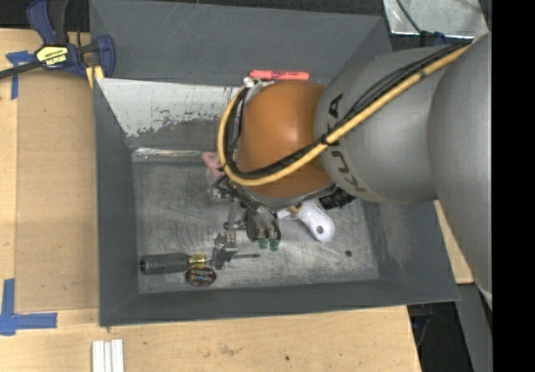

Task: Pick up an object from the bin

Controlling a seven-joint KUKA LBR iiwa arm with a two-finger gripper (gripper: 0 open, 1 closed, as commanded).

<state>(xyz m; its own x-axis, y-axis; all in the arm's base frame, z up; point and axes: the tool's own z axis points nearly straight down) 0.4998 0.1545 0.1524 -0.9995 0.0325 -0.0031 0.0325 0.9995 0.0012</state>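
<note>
My gripper [246, 231] hangs under the orange cover, low over the middle of the bin floor. Just below it lies a small metal piece with a thin rod [231, 254]. Left of that, along the near wall, a black cylinder with a gold end [167, 263] lies on its side. A round dark and gold disc [201, 277] sits at the cylinder's right end. A white rounded thing [318, 225] rests on the floor right of the gripper, partly under the arm. I see nothing gripped.
A small pink thing [210, 160] lies on the floor near the far wall, left of the cover. The arm and its cover hide much of the bin's right and middle. Bare floor shows at the left and along the near right.
</note>
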